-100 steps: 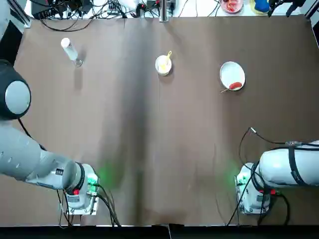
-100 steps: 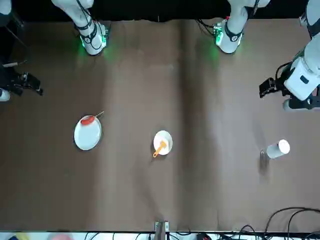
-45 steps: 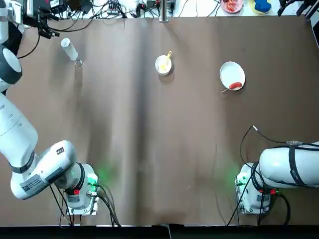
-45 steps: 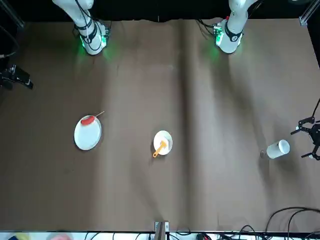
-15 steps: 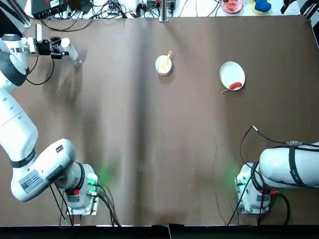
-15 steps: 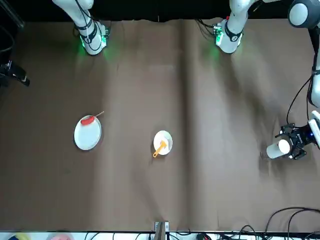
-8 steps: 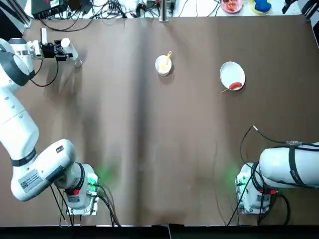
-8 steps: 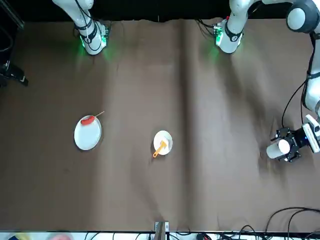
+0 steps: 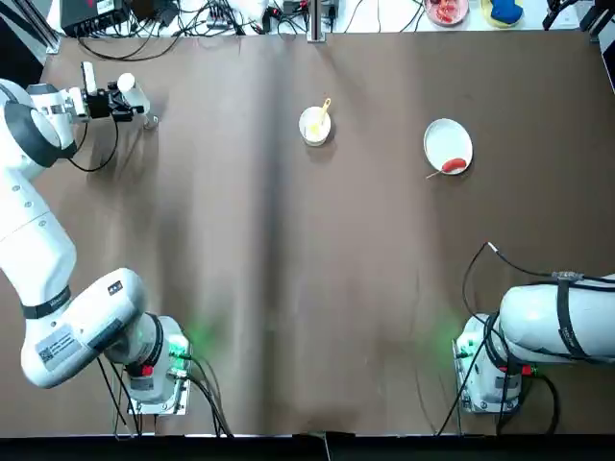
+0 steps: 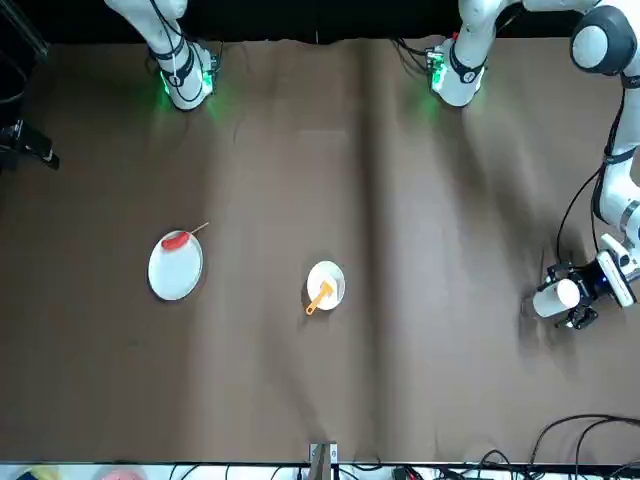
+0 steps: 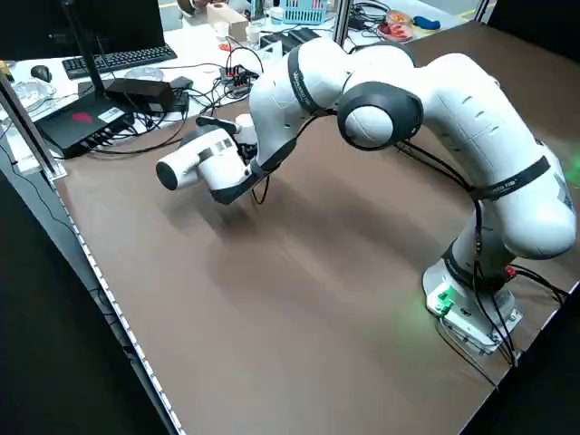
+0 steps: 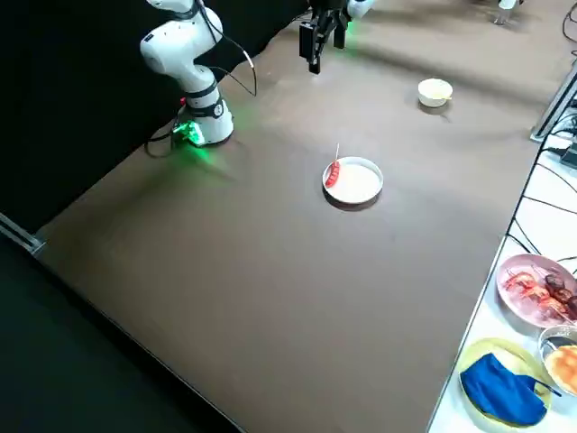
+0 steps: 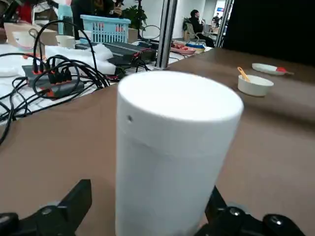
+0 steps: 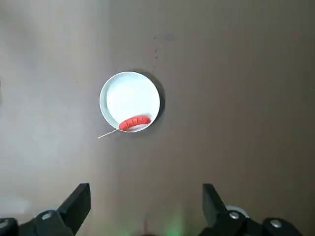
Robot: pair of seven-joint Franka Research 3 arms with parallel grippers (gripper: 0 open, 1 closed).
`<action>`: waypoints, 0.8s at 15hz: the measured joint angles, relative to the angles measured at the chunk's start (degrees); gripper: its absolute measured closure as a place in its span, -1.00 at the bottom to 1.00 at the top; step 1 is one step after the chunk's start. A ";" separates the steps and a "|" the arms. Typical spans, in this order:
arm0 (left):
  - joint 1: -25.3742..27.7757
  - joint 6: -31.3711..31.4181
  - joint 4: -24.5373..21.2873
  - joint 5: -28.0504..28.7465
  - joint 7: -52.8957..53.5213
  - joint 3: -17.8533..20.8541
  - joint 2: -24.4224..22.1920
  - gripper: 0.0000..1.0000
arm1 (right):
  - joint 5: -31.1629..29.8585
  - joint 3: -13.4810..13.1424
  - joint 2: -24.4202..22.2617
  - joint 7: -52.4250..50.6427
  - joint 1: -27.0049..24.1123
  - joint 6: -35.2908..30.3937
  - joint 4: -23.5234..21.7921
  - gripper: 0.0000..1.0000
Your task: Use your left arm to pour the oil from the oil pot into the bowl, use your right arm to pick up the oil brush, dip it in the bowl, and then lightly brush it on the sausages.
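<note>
The oil pot (image 9: 136, 98), a slim clear bottle with a white cap (image 10: 557, 297), stands at the table's far left corner. My left gripper (image 9: 121, 100) is level with it and open, with one finger on each side of the pot (image 13: 172, 147). The white bowl (image 9: 314, 126) sits at the far middle, and the yellow-handled oil brush (image 9: 324, 109) rests in it. One red-orange sausage (image 9: 455, 165) on a thin stick lies on the near rim of the white plate (image 9: 444, 137). My right gripper (image 14: 145, 216) hangs open high above the plate (image 14: 129, 96).
Cables and power strips (image 9: 192, 14) lie just beyond the far table edge, close behind the oil pot. Food dishes and a blue cloth (image 12: 505, 392) sit on the side table past the far right corner. Brown tabletop (image 9: 307, 269) stretches between the two arm bases.
My left gripper has come in from the outer edge toward the oil pot, and its fingers now straddle it. The bowl, brush, plate and sausage have not moved.
</note>
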 joint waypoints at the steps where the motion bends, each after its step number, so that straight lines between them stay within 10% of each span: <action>1: 0.00 0.05 0.00 -0.06 1.78 0.00 0.15 -0.99 | 0.00 0.00 0.00 0.00 0.00 -0.06 0.00 -1.00; 12: -1.76 0.06 -1.05 -2.35 4.05 -0.27 0.37 -0.81 | 0.00 0.75 -0.03 -0.06 0.09 -4.51 0.09 -1.00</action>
